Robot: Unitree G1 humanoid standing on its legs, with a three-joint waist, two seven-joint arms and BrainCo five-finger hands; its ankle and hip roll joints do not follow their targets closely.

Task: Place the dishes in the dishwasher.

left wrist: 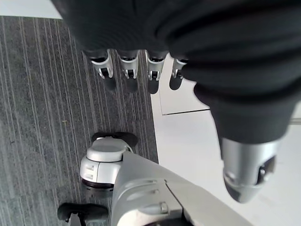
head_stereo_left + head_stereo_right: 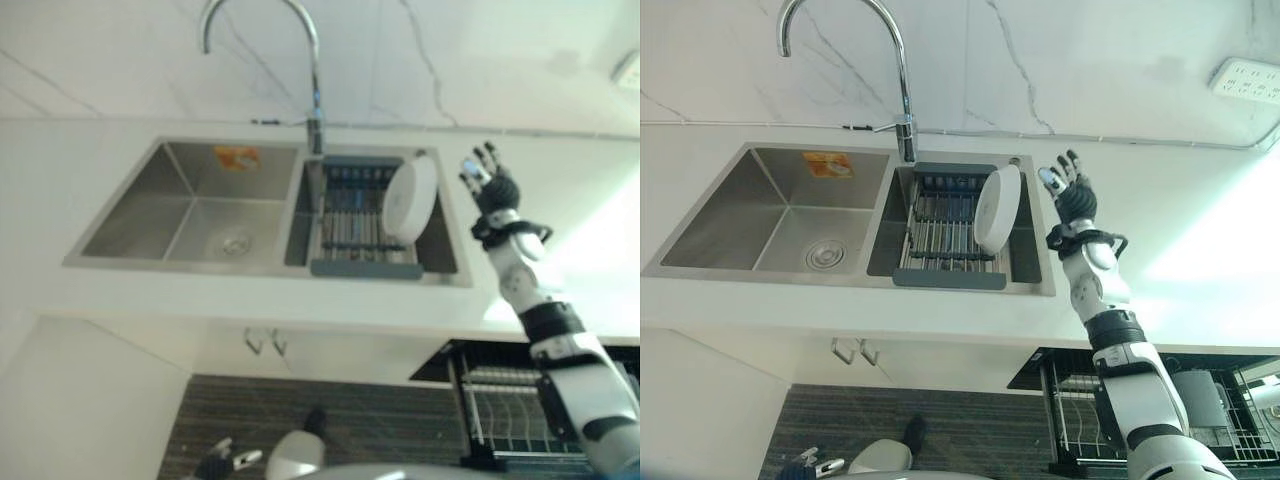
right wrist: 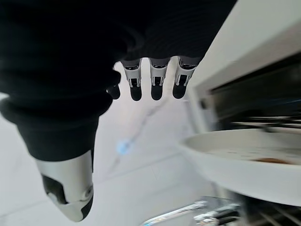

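A white plate [image 2: 410, 200] stands on edge in the grey dish rack [image 2: 350, 215] in the sink's right basin. My right hand [image 2: 1070, 192] is raised just to the right of the plate, apart from it, over the counter. It is open with straight fingers [image 3: 155, 82], and the plate's rim [image 3: 244, 165] shows past them. The dishwasher [image 2: 1080, 405] is open below the counter at the lower right, its wire rack pulled out. My left hand [image 1: 129, 70] hangs low over the floor, open and holding nothing.
A tall curved faucet [image 2: 895, 70] rises behind the sink between the basins. The left basin [image 2: 200, 215] holds only a drain and an orange sticker. A wall socket [image 2: 1250, 78] sits at the far right. White counter surrounds the sink.
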